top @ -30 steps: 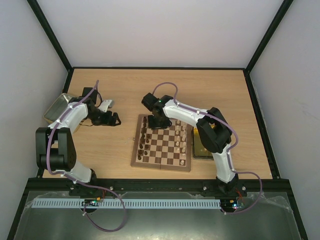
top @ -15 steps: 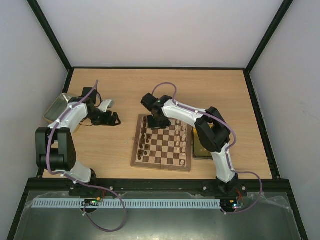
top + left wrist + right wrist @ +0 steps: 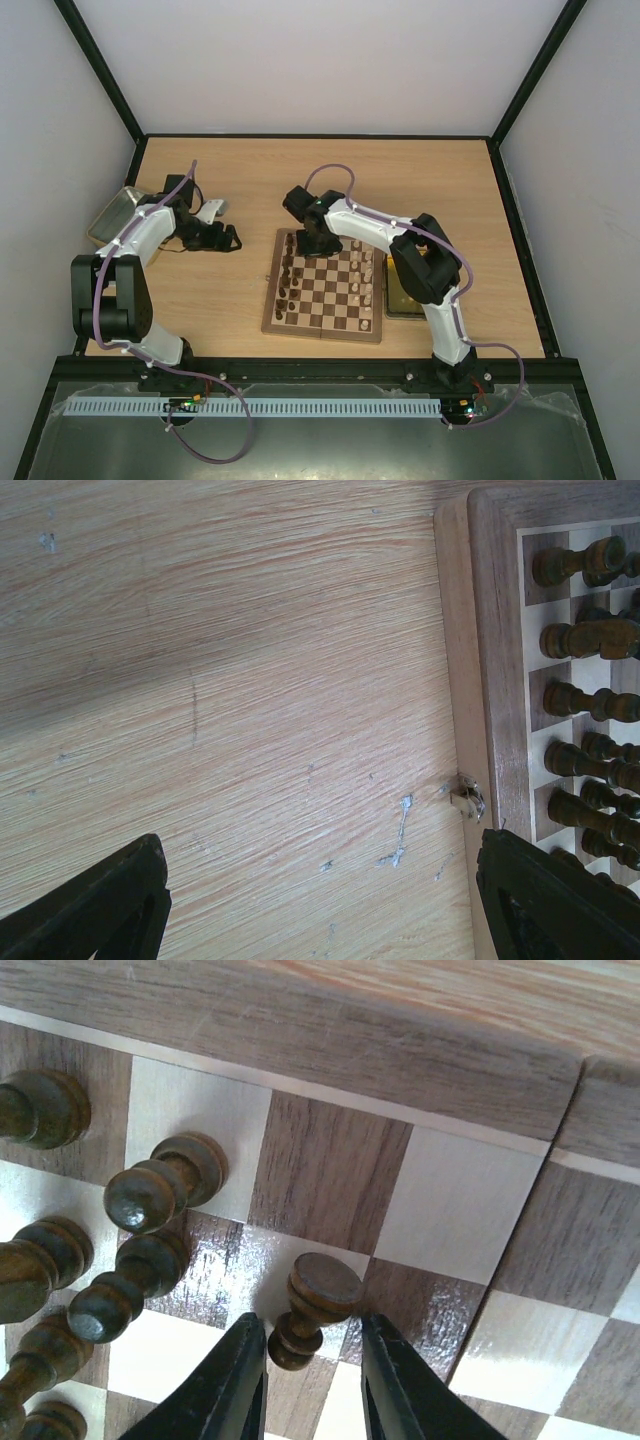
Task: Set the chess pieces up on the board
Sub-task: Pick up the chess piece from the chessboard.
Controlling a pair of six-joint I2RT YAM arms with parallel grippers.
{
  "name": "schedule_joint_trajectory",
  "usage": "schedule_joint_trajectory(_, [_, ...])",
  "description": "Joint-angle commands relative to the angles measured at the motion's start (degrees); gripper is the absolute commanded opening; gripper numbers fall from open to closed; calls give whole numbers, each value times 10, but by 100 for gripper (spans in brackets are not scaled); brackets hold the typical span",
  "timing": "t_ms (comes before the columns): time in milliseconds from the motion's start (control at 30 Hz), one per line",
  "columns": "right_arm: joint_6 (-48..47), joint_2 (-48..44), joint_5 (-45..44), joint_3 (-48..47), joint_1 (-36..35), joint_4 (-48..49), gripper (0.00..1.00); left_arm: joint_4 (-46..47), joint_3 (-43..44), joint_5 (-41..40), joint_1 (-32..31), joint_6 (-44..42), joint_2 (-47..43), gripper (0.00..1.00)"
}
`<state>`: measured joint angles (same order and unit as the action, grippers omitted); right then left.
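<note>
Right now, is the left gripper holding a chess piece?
No: the left gripper stands open over the table beside the board, with nothing between its fingers.

The right hand (image 3: 312, 1323) has drawn its fingers (image 3: 235, 1380) closer together on either side of a dark pawn (image 3: 322, 1285) near the board's (image 3: 300, 1030) far edge. Seen from above, its arm (image 3: 370, 225) has edged slightly toward the board's left side.
</note>
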<state>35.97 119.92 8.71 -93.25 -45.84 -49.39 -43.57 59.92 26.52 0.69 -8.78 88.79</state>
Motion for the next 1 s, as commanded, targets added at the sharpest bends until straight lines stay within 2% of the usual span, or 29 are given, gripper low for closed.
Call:
schedule_joint_trajectory(0, [-7, -7, -23, 11, 7, -7, 24, -6, -7, 5, 4, -2, 2, 84])
schedule_joint_trajectory(433, [-6, -25, -26, 40, 10, 0, 17, -6, -7, 5, 5, -3, 2, 84])
schedule_joint_trajectory(667, [-11, -28, -26, 40, 12, 1, 9, -6, -8, 6, 5, -3, 3, 84])
schedule_joint_trajectory(967, [-13, -37, -26, 28, 13, -15, 8, -5, -8, 6, 5, -3, 1, 84])
